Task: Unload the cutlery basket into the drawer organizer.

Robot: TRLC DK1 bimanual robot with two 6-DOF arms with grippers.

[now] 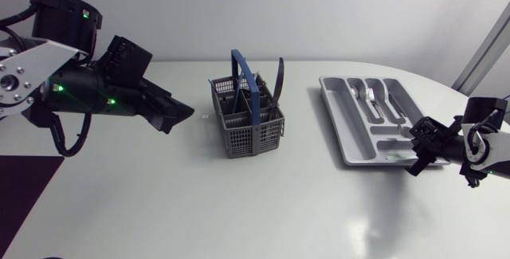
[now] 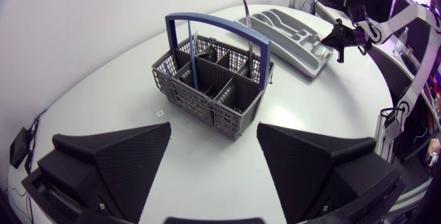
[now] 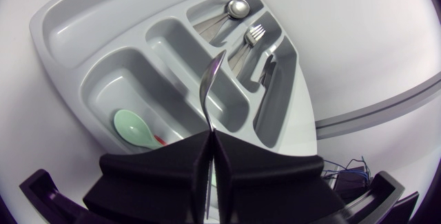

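Mid-placement, your right gripper (image 3: pixel 210 151) pinches a spoon (image 3: pixel 209 89) above the organizer (image 3: pixel 63 12), so line it over the spoon slot, lower, then release; your left gripper (image 2: pixel 213 141) gapes empty before the basket (image 2: pixel 207 89).

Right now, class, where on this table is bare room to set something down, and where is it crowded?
Free: the gap between cutlery basket and drawer organizer, and the broad table stretch below both in the head view. Crowded: the organizer's end by the right gripper, shut on a spoon.
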